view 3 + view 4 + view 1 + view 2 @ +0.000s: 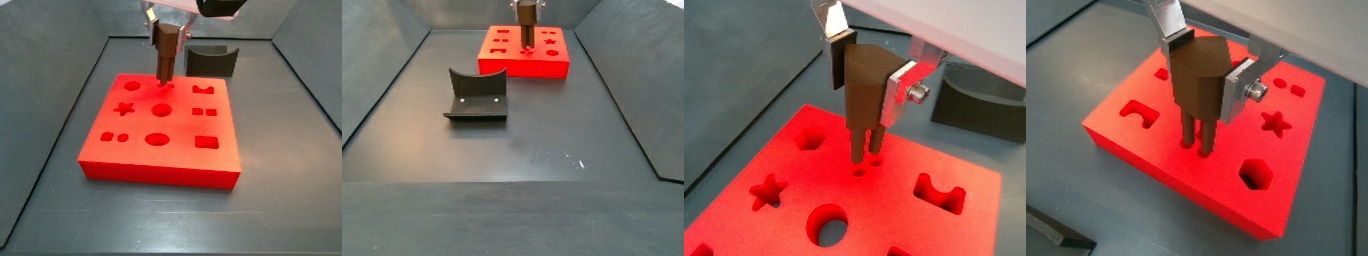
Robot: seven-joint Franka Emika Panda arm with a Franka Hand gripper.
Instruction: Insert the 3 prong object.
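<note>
1 3 prong object (1197, 85) is being pinched by the end effector (1207, 62), prongs just above 1 red block (160, 125). 1 dark curved holder (477, 96) is sitting on the desk (543, 140), well apart.

I see a dark grey matte floor (516, 160) enclosed by sloped dark grey walls (382, 80) on both sides. Lighting even; faint scuff marks (572, 160) on floor.
</note>
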